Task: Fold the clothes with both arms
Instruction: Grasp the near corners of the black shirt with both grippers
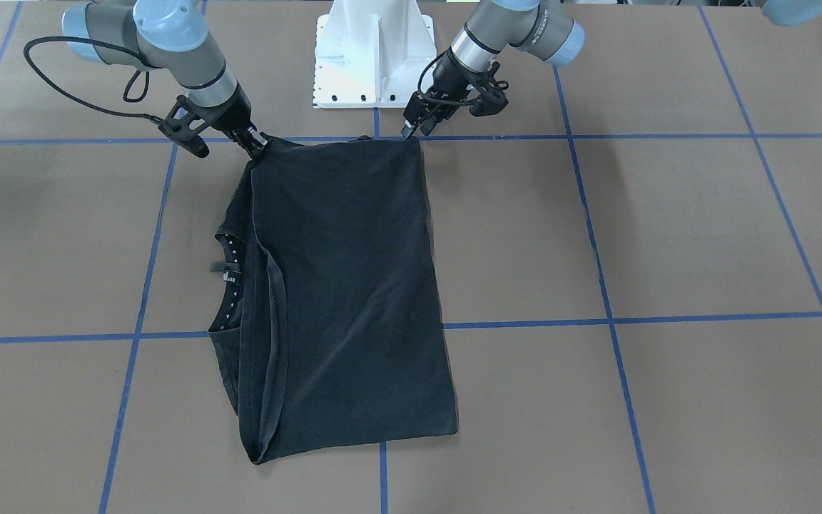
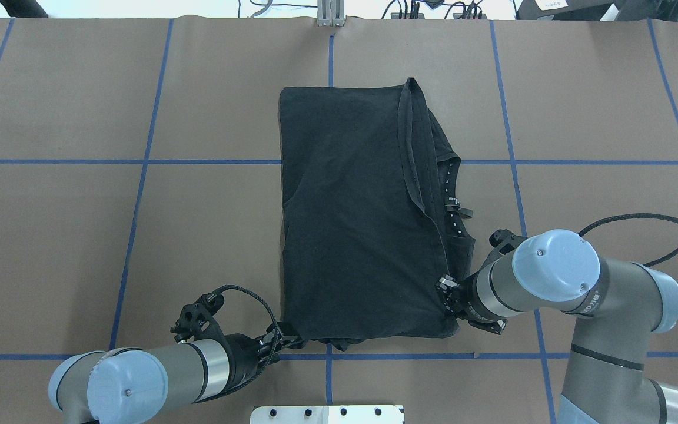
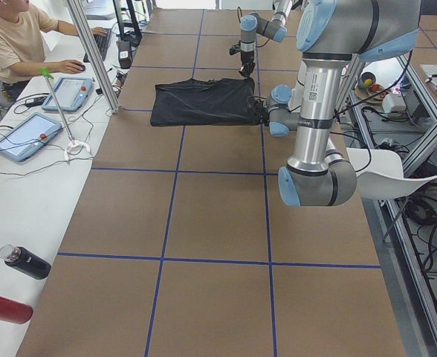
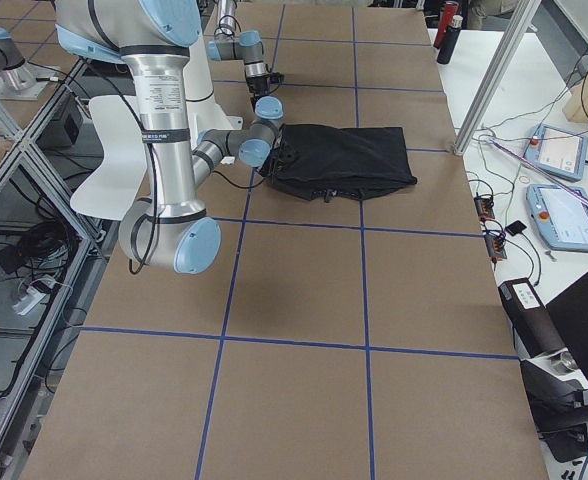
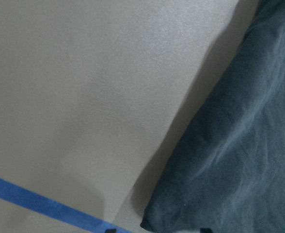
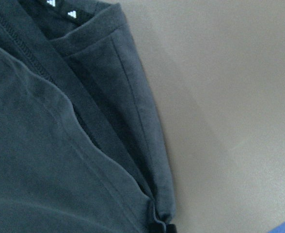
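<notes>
Overhead exterior: shirt (image 2: 356,224) folded once, plain back up, at the middle of the table (image 2: 80,235).
Near corners: right gripper (image 2: 448,294) pinches one, left gripper (image 2: 277,343) looks spread at the other; further folds appear left.

A robotics lab. A long table (image 3: 218,223), covered in brown paper and marked into squares with blue tape lines (image 3: 204,262), has a white pedestal (image 1: 374,50) at one edge. The left arm (image 2: 156,371) and the right arm (image 2: 557,277) are grey industrial robot arms with light-blue joint caps. An aluminium post (image 3: 92,56) stands beside the table. Alongside runs a white bench (image 3: 25,193) with touchscreen control pendants (image 3: 68,92), a black bottle (image 3: 25,262), a red bottle (image 3: 3,307) and a seated person (image 3: 14,41). Cables (image 4: 29,238) tangle on the floor.
</notes>
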`<state>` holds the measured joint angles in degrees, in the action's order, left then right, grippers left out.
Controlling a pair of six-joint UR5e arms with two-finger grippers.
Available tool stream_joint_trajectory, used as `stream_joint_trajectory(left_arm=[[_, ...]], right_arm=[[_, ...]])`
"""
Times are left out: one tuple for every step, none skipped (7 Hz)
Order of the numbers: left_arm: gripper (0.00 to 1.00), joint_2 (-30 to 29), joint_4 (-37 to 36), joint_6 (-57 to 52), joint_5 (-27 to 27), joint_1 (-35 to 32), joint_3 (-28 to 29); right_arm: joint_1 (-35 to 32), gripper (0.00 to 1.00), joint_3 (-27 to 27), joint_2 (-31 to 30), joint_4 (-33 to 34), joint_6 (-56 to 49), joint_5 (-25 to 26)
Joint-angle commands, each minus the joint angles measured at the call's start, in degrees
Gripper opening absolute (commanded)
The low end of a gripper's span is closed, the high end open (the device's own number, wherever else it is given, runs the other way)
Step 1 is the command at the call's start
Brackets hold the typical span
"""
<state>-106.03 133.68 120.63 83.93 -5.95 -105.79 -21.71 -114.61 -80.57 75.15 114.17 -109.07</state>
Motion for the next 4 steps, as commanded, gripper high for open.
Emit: stream_joint_trajectory(left_arm=[[0.6,-0.7,0.0,0.0,0.0,0.0,0.3],[0.59,-0.8,0.0,0.0,0.0,-0.1,0.7],[0.59,-0.8,0.0,0.0,-0.1,-0.1,1.5],[0.55,-0.9,0.0,0.0,0.0,-0.1,1.5]], right_arm=[[0.0,0.0,0.0,-0.1,0.0,-0.1,0.0],[0.0,0.0,0.0,0.0,0.0,0.0,0.0],[0.0,0.0,0.1,-0.3,0.0,-0.1,0.0],[0.0,0.0,0.1,-0.3,0.0,0.0,0.0]])
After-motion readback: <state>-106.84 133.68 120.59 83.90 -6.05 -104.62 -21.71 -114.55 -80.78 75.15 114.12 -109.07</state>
